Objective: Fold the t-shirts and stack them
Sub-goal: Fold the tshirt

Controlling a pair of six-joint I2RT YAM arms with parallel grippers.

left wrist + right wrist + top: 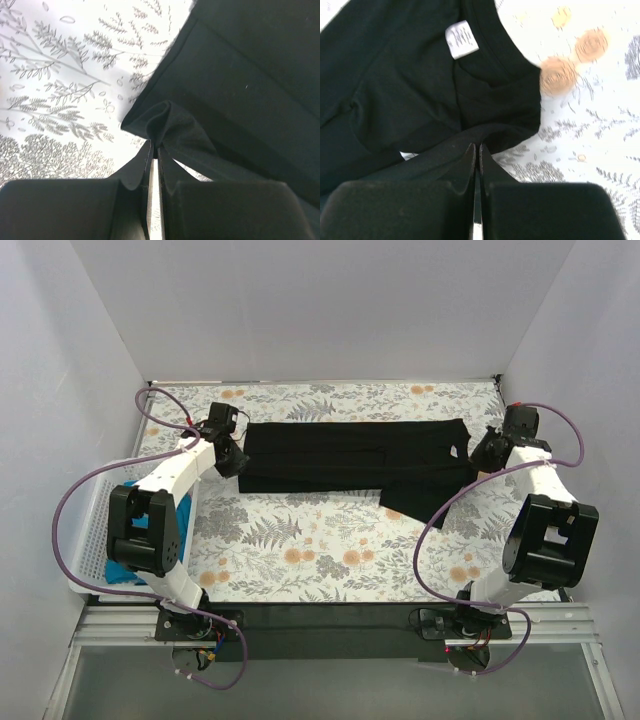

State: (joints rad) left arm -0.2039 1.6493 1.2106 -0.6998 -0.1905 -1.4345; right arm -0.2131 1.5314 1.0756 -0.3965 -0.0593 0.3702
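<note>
Left gripper: fingers pressed almost together, with a bunched fold of the black t-shirt pinched between the tips at the shirt's left end, near corner.
Right gripper: fingers likewise closed to a thin slit, nipping a ridge of black cloth at the shirt's right end, just beside the collar.
Basket: white plastic lattice, at the near left edge of the table, beside and partly under the left arm.
Teal t-shirt: crumpled inside the basket; only patches show past the arm.
Cables: purple, looping from each arm's base up to its wrist.
Tablecloth: pale, printed with grey ferns and orange flowers, covering the table top.
Black t-shirt, position: partly on the cloth in the far half of the table, with an edge held up off it by the grippers, folded into a long band running left to right between the two grippers; near its right end a flap juts toward the near side.
Collar: curved rim at the right end, lying on the cloth beside two orange flowers.
Label: small white tag inside the collar, facing up; print too blurred to read.
Walls: plain white, enclosing the table on the left, right and far sides.
</note>
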